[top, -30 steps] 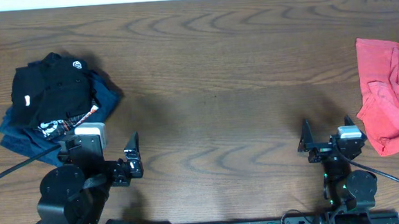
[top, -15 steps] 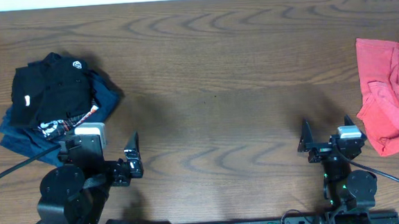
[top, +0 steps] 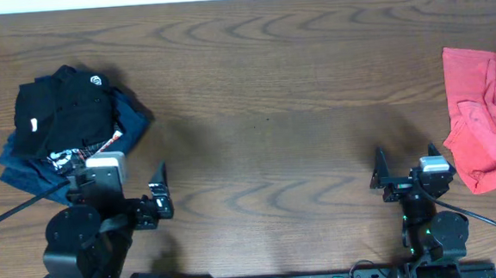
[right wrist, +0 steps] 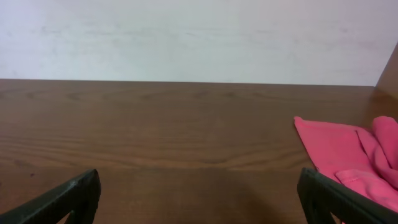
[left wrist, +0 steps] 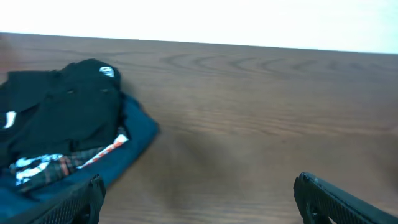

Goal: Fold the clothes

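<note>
Left pincer (top: pixel 158 192) first: it hangs in the air at the near left of the table (top: pixel 262 86), pointing toward the far edge, spread wide with nothing in it. My left arm is folded back over its base at the near edge. My right pincer (top: pixel 381 176) is posed much the same at the near right, also aimed far, also wide open and empty.

The black shirt (top: pixel 65 111) lies crumpled at the left, just beyond my left wrist. It sits on top of the navy shirt (top: pixel 21 166), whose printed patch peeks out along the black one's near edge. The red garment (top: pixel 489 133) lies bunched at the right edge of the table, just right of my right wrist. The two heaps are well apart, with bare wood between them.

From above I make out only one dark finger of the left pincer, so the opening is hard to judge there. My left wrist camera settles it. The left pincer (left wrist: pixel 199 193) shows a fingertip at each lower corner with wood between. The black shirt (left wrist: pixel 62 118) and the blue hem of the navy shirt (left wrist: pixel 134 134) lie to the left, beyond the fingers. My right wrist camera shows the right pincer (right wrist: pixel 199 190) open likewise. The red garment (right wrist: pixel 339 155) lies to the right beyond that finger. A pale wall (right wrist: pixel 186 37) stands behind the table's far edge; from above it is only a thin strip.
</note>
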Robot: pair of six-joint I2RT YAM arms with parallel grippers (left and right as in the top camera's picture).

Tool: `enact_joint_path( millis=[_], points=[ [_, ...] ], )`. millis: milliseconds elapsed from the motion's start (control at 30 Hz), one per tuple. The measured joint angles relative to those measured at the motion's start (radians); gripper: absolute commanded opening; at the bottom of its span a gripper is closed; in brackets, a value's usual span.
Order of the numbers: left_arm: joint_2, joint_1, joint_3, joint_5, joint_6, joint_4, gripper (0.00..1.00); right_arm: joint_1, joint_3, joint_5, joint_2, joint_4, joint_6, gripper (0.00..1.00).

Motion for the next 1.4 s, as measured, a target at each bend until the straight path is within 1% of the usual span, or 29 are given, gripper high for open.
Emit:
enact_joint_path(
  millis=[133,267,367,467,633,800,867,1067,1167,1400],
  points=[
    [-0.032,0.047,0.0,-0.015,0.004,-0.014,0.98,0.0,0.0,0.0,0.0,0.0,0.0,0.99],
    [-0.106,0.075,-0.032,-0.049,0.006,-0.047,0.98,0.0,0.0,0.0,0.0,0.0,0.0,0.99],
    [-0.184,0.086,-0.117,-0.072,0.008,-0.04,0.98,0.0,0.0,0.0,0.0,0.0,0.0,0.99],
    [-0.258,0.093,-0.237,-0.085,0.008,0.006,0.98,0.0,0.0,0.0,0.0,0.0,0.0,0.99],
    [-0.373,0.096,-0.467,-0.097,0.008,0.193,0.98,0.0,0.0,0.0,0.0,0.0,0.0,0.99],
    [-0.458,0.097,-0.653,-0.101,0.008,0.393,0.98,0.0,0.0,0.0,0.0,0.0,0.0,0.99],
    [-0.48,0.097,-0.713,-0.103,0.008,0.474,0.98,0.0,0.0,0.0,0.0,0.0,0.0,0.99],
    [-0.491,0.097,-0.889,-0.105,0.01,0.789,0.98,0.0,0.0,0.0,0.0,0.0,0.0,0.99],
    [-0.489,0.097,-0.929,-0.104,0.018,0.825,0.98,0.0,0.0,0.0,0.0,0.0,-0.001,0.99],
    [-0.492,0.097,-0.92,-0.095,0.026,0.793,0.98,0.0,0.0,0.0,0.0,0.0,-0.003,0.99]
  ],
)
